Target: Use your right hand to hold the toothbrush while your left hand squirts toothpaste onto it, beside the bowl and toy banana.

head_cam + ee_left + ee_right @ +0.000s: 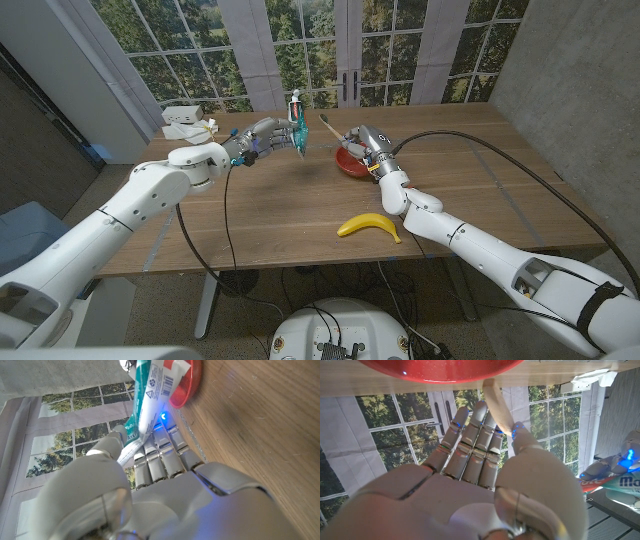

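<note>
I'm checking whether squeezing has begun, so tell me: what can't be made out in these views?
- Toothpaste tube cap end: hidden behind the thumb in the left wrist view, too small in the head view.
- Toothbrush bristles: too small in the head view; any paste on them cannot be judged.
- Toothbrush handle: partly hidden by the right hand fingers in the right wrist view.
- Red bowl: cut off by the edge in both wrist views.

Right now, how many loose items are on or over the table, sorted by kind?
Toothpaste tube, held by the left hand: 1
Toothbrush, held by the right hand: 1
Red bowl: 1
Toy banana: 1
White objects at the far left corner: 2
Total: 6
</note>
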Available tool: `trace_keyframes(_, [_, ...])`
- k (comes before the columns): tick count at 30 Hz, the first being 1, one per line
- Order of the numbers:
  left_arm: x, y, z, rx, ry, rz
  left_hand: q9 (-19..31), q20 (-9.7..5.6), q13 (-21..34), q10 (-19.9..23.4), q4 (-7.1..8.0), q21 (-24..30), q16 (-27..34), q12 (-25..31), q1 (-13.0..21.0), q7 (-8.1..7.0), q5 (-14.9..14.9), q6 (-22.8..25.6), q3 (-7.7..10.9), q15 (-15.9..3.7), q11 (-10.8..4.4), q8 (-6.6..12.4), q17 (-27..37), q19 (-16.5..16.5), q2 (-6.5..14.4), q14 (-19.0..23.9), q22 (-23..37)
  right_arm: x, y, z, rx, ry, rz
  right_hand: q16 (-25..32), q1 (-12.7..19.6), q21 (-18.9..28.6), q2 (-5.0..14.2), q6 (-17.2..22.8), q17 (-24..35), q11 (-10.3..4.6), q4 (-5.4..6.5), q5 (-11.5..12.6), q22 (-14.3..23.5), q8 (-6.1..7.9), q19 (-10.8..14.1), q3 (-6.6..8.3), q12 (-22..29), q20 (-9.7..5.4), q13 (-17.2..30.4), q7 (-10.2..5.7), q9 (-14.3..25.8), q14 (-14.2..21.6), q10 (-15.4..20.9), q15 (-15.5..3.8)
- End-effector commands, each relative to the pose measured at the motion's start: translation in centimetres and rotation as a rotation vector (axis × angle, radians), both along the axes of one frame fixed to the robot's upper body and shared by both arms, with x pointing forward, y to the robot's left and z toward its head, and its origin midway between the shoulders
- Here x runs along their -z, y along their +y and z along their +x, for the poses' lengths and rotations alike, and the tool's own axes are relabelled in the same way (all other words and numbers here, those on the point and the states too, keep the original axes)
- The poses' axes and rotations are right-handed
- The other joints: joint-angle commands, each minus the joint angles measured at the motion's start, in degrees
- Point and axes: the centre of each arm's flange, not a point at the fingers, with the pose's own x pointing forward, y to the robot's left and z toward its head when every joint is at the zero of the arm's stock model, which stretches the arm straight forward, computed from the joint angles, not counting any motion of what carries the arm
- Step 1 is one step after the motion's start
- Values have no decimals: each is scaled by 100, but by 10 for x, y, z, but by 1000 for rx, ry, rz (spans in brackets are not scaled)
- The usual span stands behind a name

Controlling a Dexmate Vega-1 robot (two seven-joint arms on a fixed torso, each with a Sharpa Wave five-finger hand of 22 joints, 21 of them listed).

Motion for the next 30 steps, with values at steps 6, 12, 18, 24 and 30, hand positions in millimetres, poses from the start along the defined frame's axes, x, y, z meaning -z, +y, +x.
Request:
trace_keyframes(6, [4,16,-7,-62,-10,-3,-33,33,13,-218,-8,-47,-51,-33,25,-14,13,-139,-72,-597,38,6,30,-172,-62,-212,-9,-3,2,-2,25,10,19,-13,191,49,142,45,36,-153,-6,36,8,35,-11,53,-21,-451,26,-4,18,41,168,-470])
trace_keyframes(12, [7,21,-10,-92,-9,-9,-51,48,16,-265,-8,-60,-73,-25,33,-19,15,-182,-90,-570,45,16,27,-226,-70,-285,-11,-2,-4,0,48,19,27,-17,190,60,137,46,44,-150,-8,35,7,32,-16,55,-28,-448,21,-5,18,44,175,-471])
trace_keyframes(18, [10,25,-12,-110,-6,-13,-64,51,18,-295,-7,-62,-84,-20,38,-27,17,-221,-103,-565,49,18,24,-244,-76,-323,-13,1,-11,2,73,30,32,-26,190,69,142,46,47,-151,-6,36,7,28,-21,62,-31,-449,25,-3,18,43,176,-471])
trace_keyframes(24, [12,30,-16,-158,-7,-8,-85,68,21,-398,-5,-76,-114,-32,49,-32,19,-294,-126,-537,67,17,24,-303,-78,-428,-15,4,-18,5,98,48,34,-25,196,80,138,45,57,-155,-12,36,6,25,-22,65,-34,-448,26,-1,19,51,182,-477])
trace_keyframes(30, [17,36,-17,-193,11,-13,-102,89,24,-441,-2,-89,-142,-26,53,-36,19,-340,-147,-520,85,20,24,-354,-82,-526,-16,8,-24,8,125,60,39,-29,184,91,143,45,65,-148,-2,36,6,21,-30,66,-38,-447,32,-2,19,59,178,-470])
